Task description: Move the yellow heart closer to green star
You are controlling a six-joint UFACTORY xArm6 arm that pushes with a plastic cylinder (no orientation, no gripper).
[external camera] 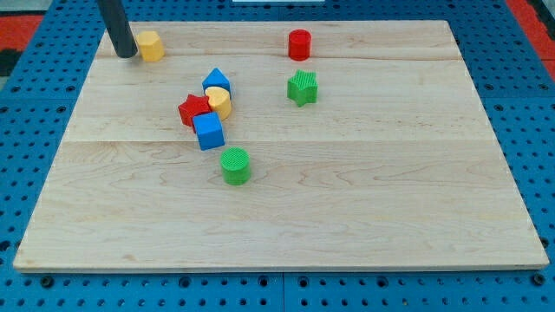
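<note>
Pale wooden boards form the table top (pixel 364 199), set on a blue perforated base (pixel 26 113). At the far left, my tip (pixel 127 55) is seen just left of a yellow block (pixel 151 45), seemingly touching it; no jaws are fitted to the rod. The yellow heart (pixel 219 101) is wedged among the blue triangle (pixel 216 81), red star (pixel 193 109) and blue cube (pixel 208 130). The green star (pixel 303 87) is set apart to its right, with a red cylinder (pixel 299 44) farther back and a green cylinder (pixel 235 165) nearer.

Pale wooden board (pixel 347 199) on a blue pegboard bench (pixel 538 104)

Plank seams cross the evenly lit board; red, perhaps matting, shows at 11 and 1 o'clock, and a white strip (pixel 347 4) lies at 12 o'clock.
</note>
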